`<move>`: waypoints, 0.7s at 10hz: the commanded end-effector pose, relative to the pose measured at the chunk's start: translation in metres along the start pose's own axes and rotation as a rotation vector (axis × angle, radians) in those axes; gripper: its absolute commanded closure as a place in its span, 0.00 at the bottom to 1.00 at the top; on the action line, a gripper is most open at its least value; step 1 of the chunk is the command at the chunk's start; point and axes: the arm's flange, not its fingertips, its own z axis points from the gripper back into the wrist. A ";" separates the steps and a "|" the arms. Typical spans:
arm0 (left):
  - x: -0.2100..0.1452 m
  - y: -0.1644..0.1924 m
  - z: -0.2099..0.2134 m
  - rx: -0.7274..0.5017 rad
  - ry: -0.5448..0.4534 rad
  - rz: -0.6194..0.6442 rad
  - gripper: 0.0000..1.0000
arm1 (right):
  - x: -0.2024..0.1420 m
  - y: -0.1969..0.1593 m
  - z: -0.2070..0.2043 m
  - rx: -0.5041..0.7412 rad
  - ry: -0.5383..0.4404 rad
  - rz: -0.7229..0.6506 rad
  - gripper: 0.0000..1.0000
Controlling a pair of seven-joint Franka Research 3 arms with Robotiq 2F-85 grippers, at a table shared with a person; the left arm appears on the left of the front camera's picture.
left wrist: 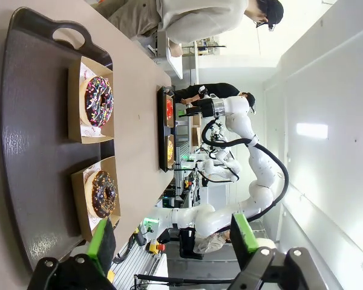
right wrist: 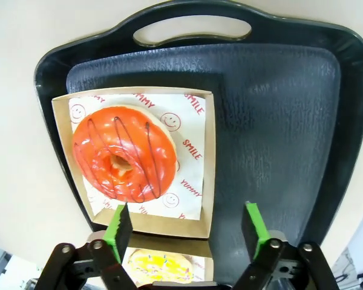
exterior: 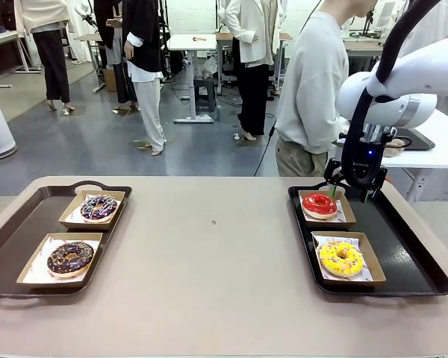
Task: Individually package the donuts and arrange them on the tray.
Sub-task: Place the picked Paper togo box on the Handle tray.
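- Surface: plain beige table (exterior: pixel 216 261), matte, with one small dark speck near its middle.
- Two black trays with cut-out handles: left tray (exterior: pixel 15 239) and right tray (exterior: pixel 403 246), well apart at opposite sides.
- Room: open workspace with a grey floor, white desks and several people standing at the far side; one person in a pale grey sweatshirt (exterior: pixel 310 89) stands just beyond the table's far right edge.
- Left tray holds two brown cardboard boxes: purple-glazed sprinkled donut (exterior: pixel 98 207) in the far box, chocolate sprinkled donut (exterior: pixel 70 257) in the near one.
- Right tray: glossy red donut (exterior: pixel 319 204) in the far box, yellow sprinkled donut (exterior: pixel 341 258) in the near box.
- Writing: the red donut's paper liner (right wrist: pixel 187 151) carries red print, "SMILE" and "YUMMY", with smiley faces.
- Right gripper (exterior: pixel 352 188) hangs over the right tray's far end, just beside the red donut's box, jaws spread wide, nothing between them.
- Left gripper (left wrist: pixel 172 238): green pads parted, nothing held, near the left tray.
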 end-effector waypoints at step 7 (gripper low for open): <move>-0.001 -0.002 0.000 -0.002 -0.004 -0.002 0.00 | -0.002 0.005 0.007 0.004 -0.012 0.007 0.00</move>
